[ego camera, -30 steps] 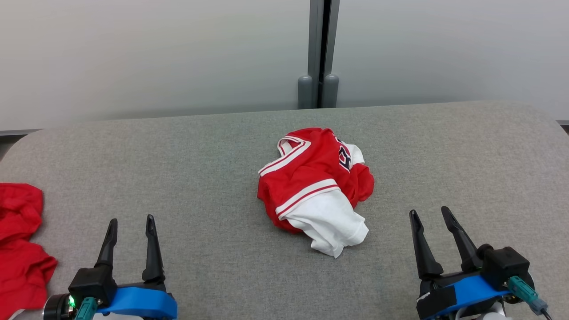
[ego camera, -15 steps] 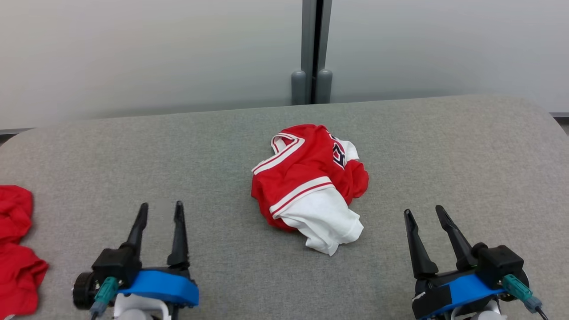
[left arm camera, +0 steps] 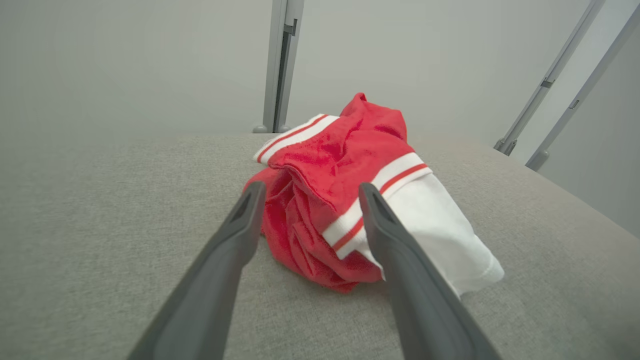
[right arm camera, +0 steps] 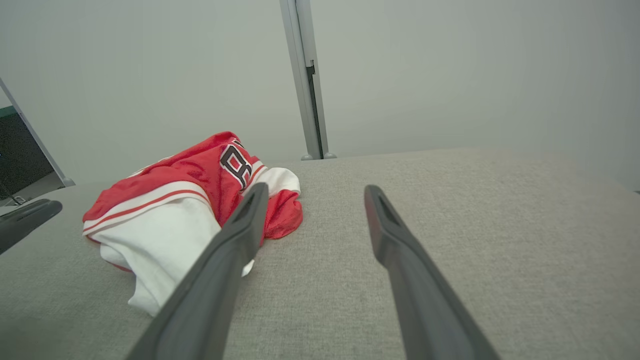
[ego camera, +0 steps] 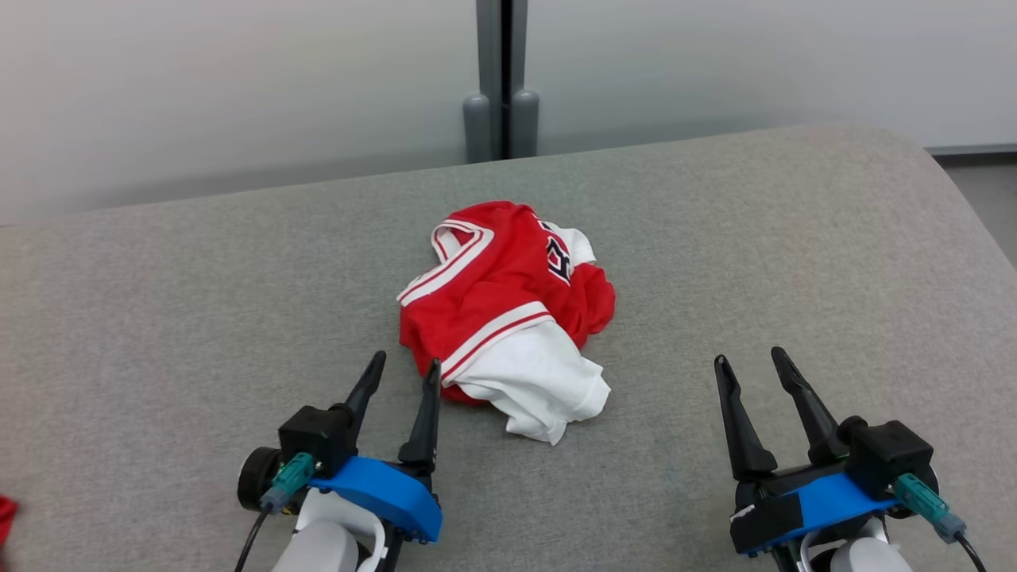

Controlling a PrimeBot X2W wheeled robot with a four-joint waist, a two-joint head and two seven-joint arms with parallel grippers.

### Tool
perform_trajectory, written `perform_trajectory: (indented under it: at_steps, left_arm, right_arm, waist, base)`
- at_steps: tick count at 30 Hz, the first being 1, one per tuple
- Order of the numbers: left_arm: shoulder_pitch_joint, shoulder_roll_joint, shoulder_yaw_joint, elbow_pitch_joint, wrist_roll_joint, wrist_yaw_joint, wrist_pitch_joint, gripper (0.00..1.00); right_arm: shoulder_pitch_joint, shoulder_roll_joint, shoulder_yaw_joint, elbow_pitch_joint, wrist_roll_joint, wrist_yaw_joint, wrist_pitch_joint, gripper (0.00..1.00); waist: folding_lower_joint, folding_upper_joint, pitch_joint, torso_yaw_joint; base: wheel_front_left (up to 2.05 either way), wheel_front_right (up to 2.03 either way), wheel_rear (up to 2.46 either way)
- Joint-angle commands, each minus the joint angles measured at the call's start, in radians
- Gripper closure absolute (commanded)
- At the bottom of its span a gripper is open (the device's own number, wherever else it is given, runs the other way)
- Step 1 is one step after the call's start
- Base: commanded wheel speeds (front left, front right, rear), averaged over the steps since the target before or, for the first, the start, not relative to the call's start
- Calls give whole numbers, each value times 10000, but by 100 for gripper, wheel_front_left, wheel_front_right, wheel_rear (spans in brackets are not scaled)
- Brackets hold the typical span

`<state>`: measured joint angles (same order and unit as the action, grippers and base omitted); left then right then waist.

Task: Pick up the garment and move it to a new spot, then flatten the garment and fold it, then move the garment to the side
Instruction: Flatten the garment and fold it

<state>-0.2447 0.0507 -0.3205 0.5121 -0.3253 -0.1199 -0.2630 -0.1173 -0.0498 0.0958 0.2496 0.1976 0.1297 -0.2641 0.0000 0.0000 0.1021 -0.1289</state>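
Observation:
A crumpled red and white jersey, the garment (ego camera: 504,314), lies bunched near the middle of the grey padded table (ego camera: 159,318). My left gripper (ego camera: 404,365) stands open just at its near left edge, fingertips close to the red cloth, nothing between them. In the left wrist view the garment (left arm camera: 340,185) sits right past the open gripper (left arm camera: 310,192). My right gripper (ego camera: 749,359) is open and empty, well to the right of the garment. In the right wrist view the garment (right arm camera: 170,205) lies to the left of that gripper (right arm camera: 315,192).
A scrap of another red cloth (ego camera: 5,508) peeks in at the lower left edge. A grey wall with a vertical post (ego camera: 500,79) runs behind the table. The table's rounded right end (ego camera: 953,183) drops to the floor.
The camera has turned, so the whole scene shifted left. My left gripper has moved forward and right, up to the garment's near edge. The right gripper has barely moved.

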Motion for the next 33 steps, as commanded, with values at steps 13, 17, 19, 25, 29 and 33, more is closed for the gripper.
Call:
perform_trajectory:
  at_steps: [13, 17, 19, 25, 29, 33]
  left_arm:
    - [-1171, -5, -1032, 1072, -771, 50, -26, 0]
    - [-1354, 1, -1145, 1105, -962, 110, -26, 46]
    - [-1438, -2, -1242, 1178, -997, 138, -28, 100]
    - [-1437, 1, -1282, 1223, -1152, 255, -28, 100]
    - [-1135, 0, -1031, 943, -1157, 413, -26, 100]
    - [-625, 83, -501, 473, -960, 512, -28, 100]
  right_arm:
    - [-322, -13, 55, -136, 119, 20, -6, 0]
    - [-351, -11, 53, -145, 131, 20, -6, 0]
    - [-319, -11, 28, -121, 119, 20, -6, 0]
    - [-167, -11, -117, -82, 40, 22, -6, 0]
    - [-51, -11, -148, -86, -10, 20, -6, 0]
    - [43, -11, -229, -117, -40, 22, -6, 0]
  waist:
    - [0, 0, 595, -720]
    - [0, 0, 610, -860]
    - [0, 0, 589, -883]
    - [0, 0, 403, -672]
    - [0, 0, 231, -346]
    - [0, 0, 95, 79]
  base:
    - [0, 0, 0]
    - [0, 0, 0]
    - [0, 0, 0]
    - [0, 0, 0]
    - [0, 0, 0]
    - [0, 0, 0]
